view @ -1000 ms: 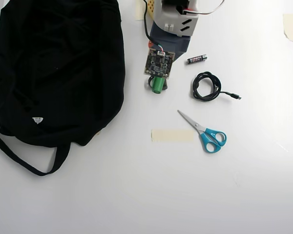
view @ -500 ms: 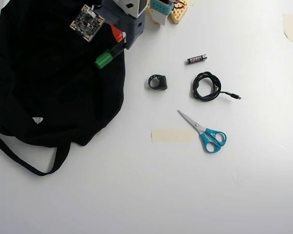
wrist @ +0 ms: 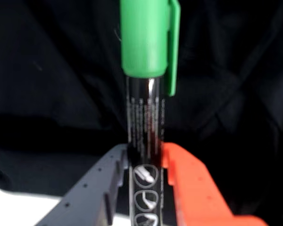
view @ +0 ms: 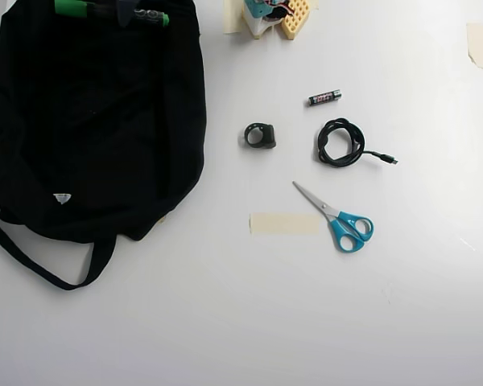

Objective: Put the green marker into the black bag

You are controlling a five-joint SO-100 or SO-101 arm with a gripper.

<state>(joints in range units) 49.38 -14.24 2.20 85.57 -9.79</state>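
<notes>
The green marker (wrist: 144, 89) has a bright green cap and a dark printed barrel. In the wrist view my gripper (wrist: 144, 153) is shut on its barrel, with a dark grey finger (wrist: 101, 183) on the left and an orange finger (wrist: 191, 183) on the right. Black fabric of the black bag (wrist: 47, 84) fills the background. From overhead, the green marker (view: 72, 7) lies level over the top edge of the black bag (view: 88, 121), cap to the left. Only a dark bit of the gripper (view: 124, 10) shows across the barrel there.
On the white table right of the bag lie a small black ring-shaped part (view: 260, 135), a battery (view: 324, 97), a coiled black cable (view: 340, 143), blue-handled scissors (view: 344, 219) and a tape strip (view: 284, 223). The arm's base (view: 270, 16) stands at the top edge. Bag straps (view: 40, 265) trail lower left.
The arm has swung left from the table middle and on to the bag's top edge, carrying the marker, now level. Most of the arm has left the overhead view.
</notes>
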